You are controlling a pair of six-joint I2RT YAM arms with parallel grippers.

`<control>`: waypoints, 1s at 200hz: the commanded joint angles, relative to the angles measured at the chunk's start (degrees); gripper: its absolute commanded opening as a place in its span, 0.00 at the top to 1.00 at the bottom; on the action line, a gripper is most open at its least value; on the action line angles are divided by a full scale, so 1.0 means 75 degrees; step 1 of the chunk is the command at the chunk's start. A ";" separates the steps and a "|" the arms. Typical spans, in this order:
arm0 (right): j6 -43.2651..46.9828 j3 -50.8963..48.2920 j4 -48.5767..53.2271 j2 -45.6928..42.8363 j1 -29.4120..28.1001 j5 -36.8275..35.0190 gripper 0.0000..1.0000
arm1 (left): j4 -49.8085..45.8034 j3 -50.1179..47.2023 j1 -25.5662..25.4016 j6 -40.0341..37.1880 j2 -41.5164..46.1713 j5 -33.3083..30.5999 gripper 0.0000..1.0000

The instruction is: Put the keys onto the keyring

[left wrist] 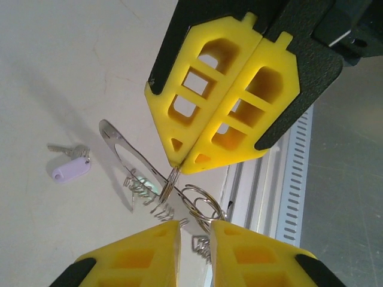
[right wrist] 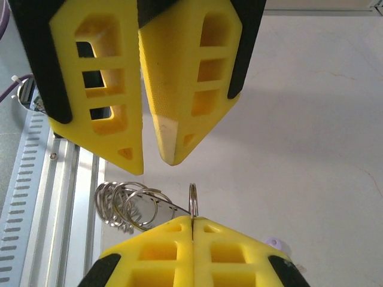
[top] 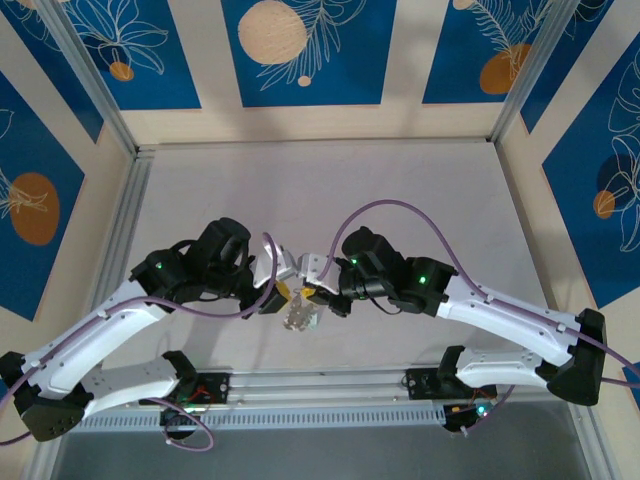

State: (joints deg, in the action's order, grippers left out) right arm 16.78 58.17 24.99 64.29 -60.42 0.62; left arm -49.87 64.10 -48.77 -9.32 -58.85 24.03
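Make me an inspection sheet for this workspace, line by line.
Surface: pale table, no stains seen.
Job's things: keyring held edge-on; keys with a lilac tag lying loose on the table, apart from it.
Bundle: wire rings and coils hanging from the keyring; flat metal strip among them.
Grippers: right end effector shut on the keyring; left end effector slightly parted, facing it.
Cables: purple cables looping over both arms.
Surroundings: blue patterned wall panels; slotted metal rail at the near edge.

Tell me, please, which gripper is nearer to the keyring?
Right: the right gripper is shut on the keyring, while the left gripper faces it just apart, jaws slightly parted.
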 commanded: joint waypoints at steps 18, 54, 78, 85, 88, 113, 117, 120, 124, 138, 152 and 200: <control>-0.0126 0.0374 -0.1049 -0.0024 -0.0022 0.0543 1.00 | 0.0673 -0.0334 -0.0328 -0.0213 0.0169 0.0703 0.81; -0.0418 0.0164 -0.1334 -0.0376 0.0267 0.1132 1.00 | 0.0766 -0.0478 -0.0305 -0.0118 0.0656 0.0416 0.80; -0.0458 0.0146 -0.1237 -0.0548 0.0314 0.1277 1.00 | 0.0771 -0.0497 -0.0305 -0.0082 0.0800 0.0417 0.81; -0.0454 0.0153 -0.1153 -0.0574 0.0325 0.1276 1.00 | 0.0809 -0.0512 -0.0306 -0.0070 0.0875 0.0408 0.81; -0.0445 0.0158 -0.1099 -0.0590 0.0328 0.1278 1.00 | 0.0824 -0.0513 -0.0306 -0.0070 0.0912 0.0406 0.81; -0.0419 0.0248 -0.0736 -0.0594 0.0334 0.1490 1.00 | 0.0794 -0.0413 -0.0306 -0.0109 0.0962 0.0427 0.82; -0.0420 0.0264 -0.0706 -0.0592 0.0323 0.1528 1.00 | 0.0777 -0.0380 -0.0311 -0.0125 0.0962 0.0412 0.82; -0.0420 0.0282 -0.0688 -0.0583 0.0322 0.1555 1.00 | 0.0762 -0.0362 -0.0306 -0.0134 0.0947 0.0409 0.82; -0.0420 0.0293 -0.0663 -0.0580 0.0322 0.1588 1.00 | 0.0752 -0.0335 -0.0305 -0.0156 0.0944 0.0400 0.82; -0.0393 0.0372 -0.0540 -0.0518 0.0323 0.1653 1.00 | 0.0719 -0.0281 -0.0305 -0.0179 0.0969 0.0385 0.82; -0.0379 0.0433 -0.0463 -0.0480 0.0324 0.1716 1.00 | 0.0760 -0.0242 -0.0305 -0.0189 0.1008 0.0405 0.82; -0.0316 0.0617 -0.0191 -0.0365 0.0283 0.1894 1.00 | 0.0747 -0.0105 -0.0300 -0.0358 0.0882 0.0328 0.82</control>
State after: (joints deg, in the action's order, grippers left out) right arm 14.57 60.03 22.96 61.19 -58.11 12.32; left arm -44.53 60.84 -50.52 -9.82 -52.07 25.50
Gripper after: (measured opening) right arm 0.049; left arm 0.182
